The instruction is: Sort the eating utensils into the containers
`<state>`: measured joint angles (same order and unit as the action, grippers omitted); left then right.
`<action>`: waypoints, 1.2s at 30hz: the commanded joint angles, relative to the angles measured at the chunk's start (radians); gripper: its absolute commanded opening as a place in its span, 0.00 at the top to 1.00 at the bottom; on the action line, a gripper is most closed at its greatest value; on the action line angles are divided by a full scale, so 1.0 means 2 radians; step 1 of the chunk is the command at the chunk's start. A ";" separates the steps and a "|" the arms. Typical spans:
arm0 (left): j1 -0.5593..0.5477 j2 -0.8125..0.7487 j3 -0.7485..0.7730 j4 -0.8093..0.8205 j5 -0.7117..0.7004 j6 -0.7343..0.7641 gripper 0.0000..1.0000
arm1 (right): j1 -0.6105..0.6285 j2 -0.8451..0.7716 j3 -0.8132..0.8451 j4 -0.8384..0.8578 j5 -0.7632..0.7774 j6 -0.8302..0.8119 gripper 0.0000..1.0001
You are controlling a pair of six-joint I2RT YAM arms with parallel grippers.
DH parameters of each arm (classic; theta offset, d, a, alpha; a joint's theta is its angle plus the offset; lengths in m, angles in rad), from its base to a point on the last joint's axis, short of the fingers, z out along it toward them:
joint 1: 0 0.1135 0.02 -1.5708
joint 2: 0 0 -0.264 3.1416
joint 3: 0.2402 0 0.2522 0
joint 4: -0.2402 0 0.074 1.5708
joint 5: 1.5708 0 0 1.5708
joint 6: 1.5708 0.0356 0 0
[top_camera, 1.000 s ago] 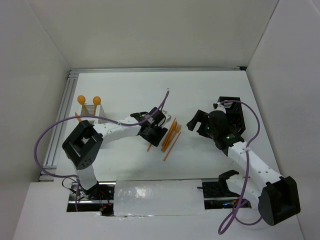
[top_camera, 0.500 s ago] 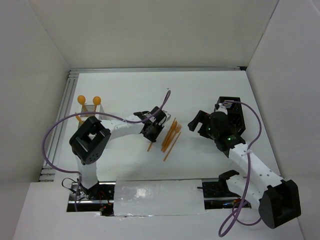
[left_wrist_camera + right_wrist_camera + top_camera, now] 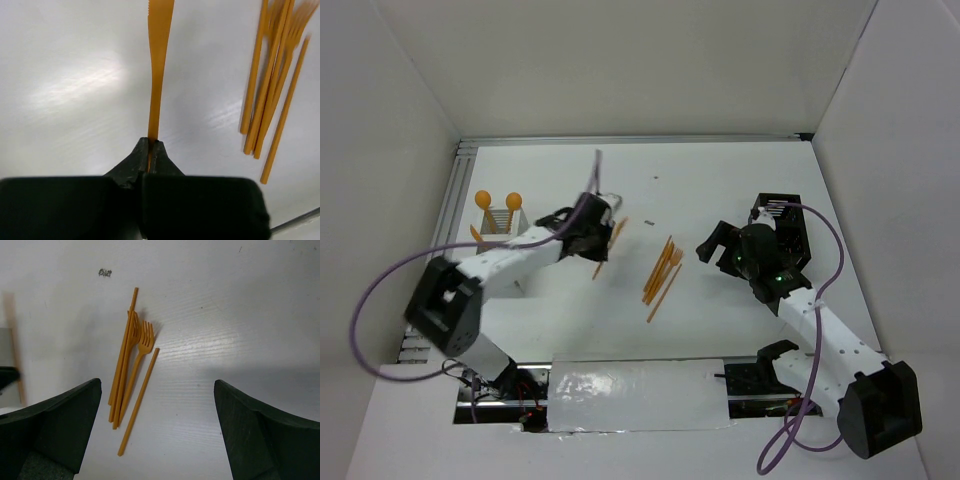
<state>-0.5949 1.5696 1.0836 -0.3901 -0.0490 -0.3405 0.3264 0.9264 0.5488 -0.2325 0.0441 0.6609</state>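
Observation:
My left gripper (image 3: 590,238) is shut on the handle of an orange knife (image 3: 616,232), left of the pile. In the left wrist view the knife (image 3: 159,60) juts straight out of the closed gripper (image 3: 149,143) above the table. Several utensils (image 3: 662,270), forks and plain pieces, lie in a loose bundle mid-table; they also show in the left wrist view (image 3: 272,90) and right wrist view (image 3: 131,360). The white container (image 3: 500,222) at the left holds two spoons (image 3: 498,199). My right gripper (image 3: 720,245) hangs open right of the pile, its gripper (image 3: 156,407) wide above the table. The black container (image 3: 790,215) stands behind it.
A metal rail (image 3: 440,240) runs along the table's left edge and another along the back. White walls close in the left, back and right sides. A small dark speck (image 3: 105,273) lies beyond the pile.
My left gripper closed on the knife and carried it left, away from the pile, toward the white container. The right arm has barely moved.

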 commanded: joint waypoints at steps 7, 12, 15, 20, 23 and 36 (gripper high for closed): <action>0.162 -0.317 -0.105 0.192 -0.003 -0.010 0.99 | -0.005 0.022 -0.006 0.033 -0.025 -0.002 0.00; 0.224 -0.386 -0.147 0.237 -0.081 -0.010 0.99 | -0.006 0.041 0.004 0.045 -0.037 -0.014 0.00; 0.260 -0.420 -0.190 0.260 -0.127 -0.028 0.98 | -0.006 0.054 0.004 0.050 -0.041 -0.022 0.00; 0.291 -0.444 -0.246 0.295 -0.213 -0.049 0.97 | -0.007 0.070 0.013 0.054 -0.046 -0.030 0.00; 0.296 -0.451 -0.262 0.304 -0.230 -0.050 0.98 | -0.007 0.071 0.013 0.059 -0.046 -0.029 0.00; 0.226 -0.432 -0.332 0.240 -0.377 -0.175 0.95 | -0.008 0.094 0.009 0.075 -0.057 -0.035 0.00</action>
<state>-0.1143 0.6666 0.4023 0.1238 -0.6941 -0.5838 0.3168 1.1133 0.5480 -0.1268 -0.0639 0.6098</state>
